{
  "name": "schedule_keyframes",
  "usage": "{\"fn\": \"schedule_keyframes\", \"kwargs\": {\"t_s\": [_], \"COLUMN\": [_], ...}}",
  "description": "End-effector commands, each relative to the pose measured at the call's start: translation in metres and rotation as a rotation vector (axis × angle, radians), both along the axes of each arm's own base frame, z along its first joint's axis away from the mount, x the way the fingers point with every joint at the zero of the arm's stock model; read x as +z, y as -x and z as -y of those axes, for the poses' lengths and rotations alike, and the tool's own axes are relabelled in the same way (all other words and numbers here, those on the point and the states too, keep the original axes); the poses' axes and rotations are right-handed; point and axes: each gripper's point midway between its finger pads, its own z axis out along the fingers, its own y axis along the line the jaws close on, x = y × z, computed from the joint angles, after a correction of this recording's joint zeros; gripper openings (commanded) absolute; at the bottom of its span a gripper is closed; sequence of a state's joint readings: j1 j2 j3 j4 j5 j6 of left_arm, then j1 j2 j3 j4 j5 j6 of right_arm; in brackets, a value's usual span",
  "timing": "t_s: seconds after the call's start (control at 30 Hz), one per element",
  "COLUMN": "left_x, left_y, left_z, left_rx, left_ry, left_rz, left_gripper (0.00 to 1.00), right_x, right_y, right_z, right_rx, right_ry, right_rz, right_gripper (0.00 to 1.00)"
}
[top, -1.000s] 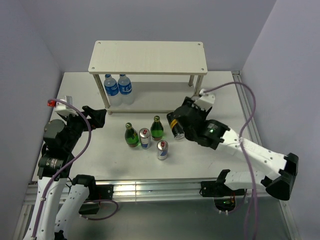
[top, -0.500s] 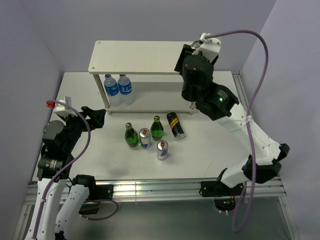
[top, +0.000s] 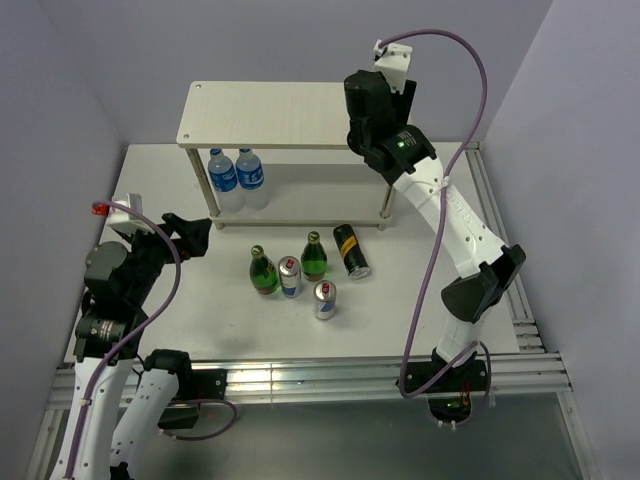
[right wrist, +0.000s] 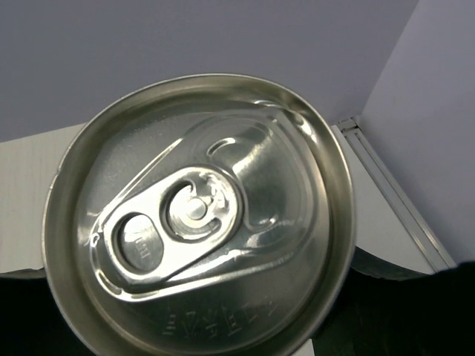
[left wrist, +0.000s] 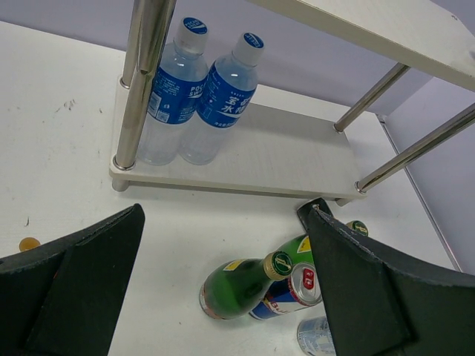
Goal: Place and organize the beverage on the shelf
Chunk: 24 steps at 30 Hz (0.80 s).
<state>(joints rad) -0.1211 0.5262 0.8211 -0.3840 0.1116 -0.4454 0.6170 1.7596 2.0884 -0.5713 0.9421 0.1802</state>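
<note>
White table (top: 180, 300), pale violet walls: I count five drinks in front of the shelf (top: 270, 115), with two green bottles (top: 263, 272) and two silver cans (top: 289, 277) upright in a cluster and one black can (top: 350, 250) lying on its side just beside them. The sixth, a can (right wrist: 197, 215), is clamped in my right gripper (top: 368, 130) above the right end of the shelf's top. My left gripper (left wrist: 226, 213) hangs at the table's left, fingers wide apart. Two water bottles (top: 236, 178) stand on the shelf's lower level, left end
</note>
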Motion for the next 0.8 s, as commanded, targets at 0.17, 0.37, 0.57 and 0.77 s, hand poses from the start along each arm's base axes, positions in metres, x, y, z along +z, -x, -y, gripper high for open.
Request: {"fn": "schedule_keyframes", "kwargs": {"t_s": [0.17, 0.37, 0.57, 0.77], "left_x": [0.003, 0.002, 0.001, 0.001], "left_y": [-0.001, -0.002, -0.004, -0.004], "left_z": [0.001, 0.0, -0.001, -0.003], "left_rx": [-0.011, -0.005, 0.001, 0.007], "left_ry": [-0.014, -0.013, -0.013, -0.014], "left_rz": [0.019, 0.014, 0.008, 0.01], "left_gripper": [0.99, 0.99, 0.99, 0.99], "right_x": [0.024, -0.001, -0.022, -0.035], "right_y": [-0.017, -0.038, -0.049, -0.052], "right_z": [0.009, 0.005, -0.001, -0.005], "right_rx": [0.019, 0.04, 0.064, 0.075], "right_ry": [-0.122, -0.147, -0.156, -0.151], "right_rz": [0.095, 0.046, 0.005, -0.023], "right_gripper": [0.0, 0.0, 0.17, 0.61]}}
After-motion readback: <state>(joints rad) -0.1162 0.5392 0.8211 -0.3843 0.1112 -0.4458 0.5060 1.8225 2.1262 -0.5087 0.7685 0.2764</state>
